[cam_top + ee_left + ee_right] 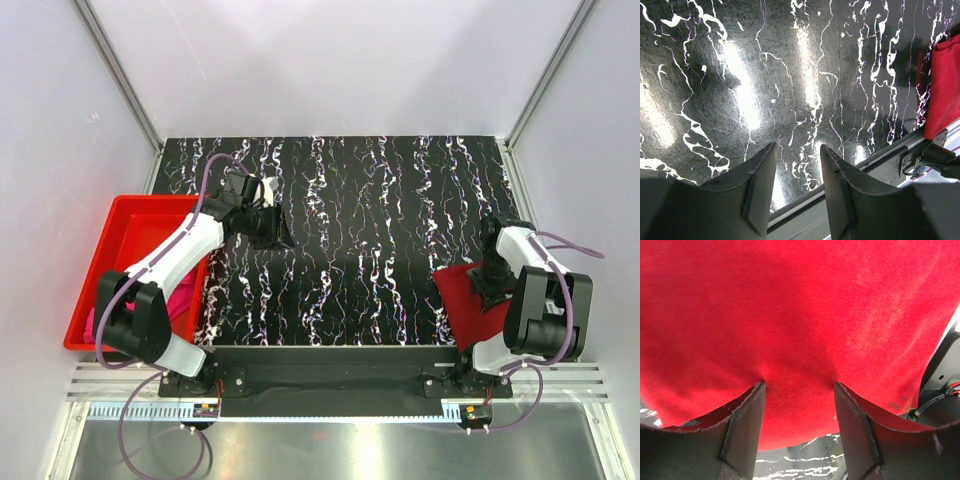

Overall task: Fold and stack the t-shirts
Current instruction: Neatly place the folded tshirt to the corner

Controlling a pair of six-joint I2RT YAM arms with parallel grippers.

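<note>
Two t-shirts show, and one bin. The dark crimson red cloth t-shirt (458,300) lies folded flat on the black white-veined bench (370,230) at its near right corner, directly under the right arm's fingers (490,284). In the right wrist view those fingers stand spread, both tips pressed down into the red cloth (800,305). The cloth fills the gap between them and runs out on both sides; nothing is pinched. A strip of bench shows beyond the cloth's edge, below the fingers.

The bright magenta pink cloth t-shirt (182,298) lies crumpled in the rigid red plastic bin (115,225). It is well apart from the left arm's fingers (274,228), off to their left and back toward that arm's base. The left fingers hang over the bench, spread and holding nothing (the marbled surface shows straight through the gap). In the left wrist view the crimson shirt (945,85) appears far to the right of them, at the bench edge beside the metal rail (875,156). The two pairs of fingers are well apart, one toward each side of the bench.
</note>
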